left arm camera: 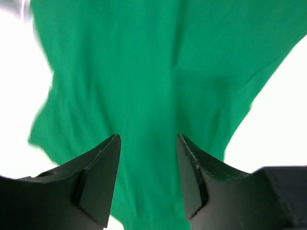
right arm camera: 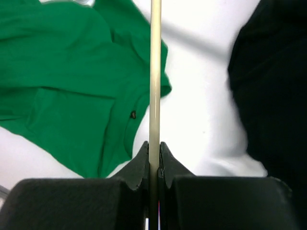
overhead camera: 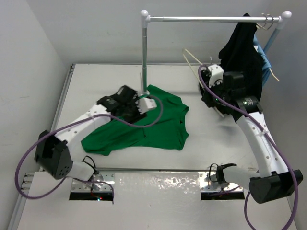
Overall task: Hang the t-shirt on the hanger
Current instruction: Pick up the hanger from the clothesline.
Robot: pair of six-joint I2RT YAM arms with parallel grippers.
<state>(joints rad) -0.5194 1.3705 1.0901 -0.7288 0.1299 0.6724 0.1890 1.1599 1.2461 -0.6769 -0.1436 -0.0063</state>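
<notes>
The bright green t-shirt [overhead camera: 148,127] lies crumpled flat on the white table, beside the rack's pole. It fills the left wrist view [left arm camera: 153,72] and shows at the left of the right wrist view [right arm camera: 72,86]. My left gripper [overhead camera: 144,106] hovers over the shirt's upper part, open and empty, with its jaws apart above the cloth [left arm camera: 148,143]. My right gripper [overhead camera: 206,79] is raised at the right and is shut on a thin bar of the cream hanger [overhead camera: 192,60]. That bar [right arm camera: 155,72] runs straight up between the closed jaws [right arm camera: 154,146]. The hanger's hook is not visible.
A metal rail [overhead camera: 206,19] on a grey pole [overhead camera: 144,52] spans the back. A black garment [overhead camera: 244,52] hangs at its right end, close to my right arm, and shows in the right wrist view [right arm camera: 273,86]. A light-blue garment [overhead camera: 265,61] hangs behind it.
</notes>
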